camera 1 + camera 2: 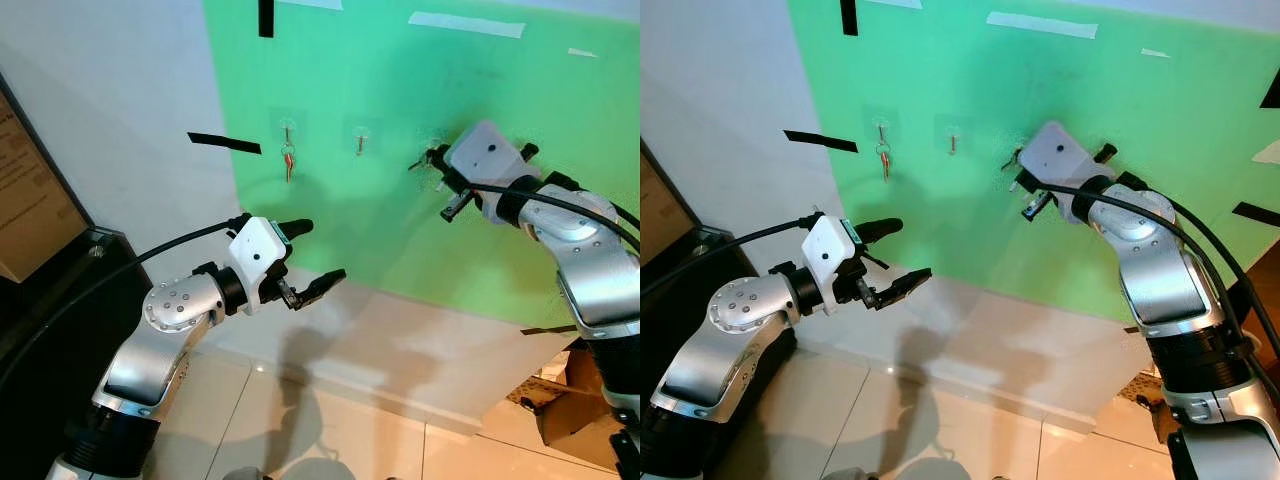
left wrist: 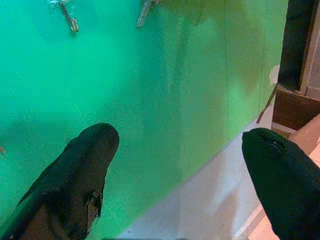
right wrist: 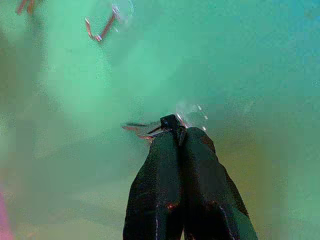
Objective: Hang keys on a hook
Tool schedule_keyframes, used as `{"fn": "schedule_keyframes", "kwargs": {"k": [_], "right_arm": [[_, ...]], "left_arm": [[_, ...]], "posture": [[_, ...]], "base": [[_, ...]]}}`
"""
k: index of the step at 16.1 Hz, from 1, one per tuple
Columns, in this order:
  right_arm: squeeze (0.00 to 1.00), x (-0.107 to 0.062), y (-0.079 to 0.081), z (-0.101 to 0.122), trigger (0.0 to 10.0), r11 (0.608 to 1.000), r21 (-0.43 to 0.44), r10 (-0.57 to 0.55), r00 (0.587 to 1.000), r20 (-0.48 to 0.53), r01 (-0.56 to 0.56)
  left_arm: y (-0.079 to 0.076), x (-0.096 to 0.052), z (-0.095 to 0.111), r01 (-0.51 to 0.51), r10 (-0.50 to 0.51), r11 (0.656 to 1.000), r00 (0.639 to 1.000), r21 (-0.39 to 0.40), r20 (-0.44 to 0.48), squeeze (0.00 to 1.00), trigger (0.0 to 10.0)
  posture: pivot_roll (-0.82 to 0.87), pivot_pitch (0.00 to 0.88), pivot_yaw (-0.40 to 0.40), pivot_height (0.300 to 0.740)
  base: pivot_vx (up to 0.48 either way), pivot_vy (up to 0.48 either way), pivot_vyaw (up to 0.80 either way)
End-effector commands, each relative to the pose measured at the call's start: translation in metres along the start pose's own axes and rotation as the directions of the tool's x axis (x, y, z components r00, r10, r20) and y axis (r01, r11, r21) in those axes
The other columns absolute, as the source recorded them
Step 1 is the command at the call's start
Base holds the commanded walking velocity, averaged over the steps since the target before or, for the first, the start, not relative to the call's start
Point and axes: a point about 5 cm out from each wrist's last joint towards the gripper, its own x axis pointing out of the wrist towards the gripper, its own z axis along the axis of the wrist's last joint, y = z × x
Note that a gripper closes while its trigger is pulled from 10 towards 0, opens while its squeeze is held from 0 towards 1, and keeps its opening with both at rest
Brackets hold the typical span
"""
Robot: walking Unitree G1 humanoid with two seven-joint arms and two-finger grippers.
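Note:
Three small hooks sit in a row on the green wall panel [image 1: 400,230]. A bunch of keys [image 1: 288,161] hangs from the left hook. The middle hook [image 1: 360,142] is bare. My right gripper [image 1: 420,162] is raised to the right hook [image 3: 192,112], its fingers [image 3: 170,180] shut on a second set of keys [image 3: 142,131] whose ring sticks out at the tips, right beside that hook. My left gripper [image 1: 323,250] is open and holds nothing. It floats lower down, in front of the panel and below the left hook.
Black tape strips [image 1: 224,143] mark the wall. A dark cabinet [image 1: 60,290] and a cardboard sheet [image 1: 25,200] stand at the left. A cardboard box [image 1: 570,410] lies on the tiled floor [image 1: 300,430] at the lower right.

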Motion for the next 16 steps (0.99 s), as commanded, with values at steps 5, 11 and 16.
{"fn": "schedule_keyframes", "kwargs": {"k": [5, 11, 16], "right_arm": [[0.0, 0.0, -0.004, -0.006, 10.0, 0.998, -0.043, -0.046, 0.998, -0.031, 0.044], [0.0, -0.001, 0.0, 0.006, 10.0, 0.999, -0.031, -0.016, 0.999, 0.028, 0.017], [0.0, 0.001, 0.008, 0.0, 10.0, 0.998, -0.061, 0.013, 1.0, -0.001, -0.013]], "left_arm": [[-0.002, 0.001, 0.005, 0.024, -0.025, 0.999, 1.0, 0.028, 0.009, 0.0, 10.0], [-0.002, 0.001, 0.006, 0.025, -0.025, 0.999, 1.0, 0.03, 0.011, 0.0, 10.0], [-0.002, 0.0, 0.006, 0.022, -0.022, 0.999, 1.0, 0.028, 0.009, 0.0, 10.0]], "posture": [[0.04, 0.0, 0.009, 0.74], [0.04, 0.0, 0.013, 0.74], [0.04, 0.0, 0.01, 0.74]], "base": [[0.0, 0.0, 0.0], [0.0, 0.0, 0.0], [0.0, 0.0, 0.0]]}}
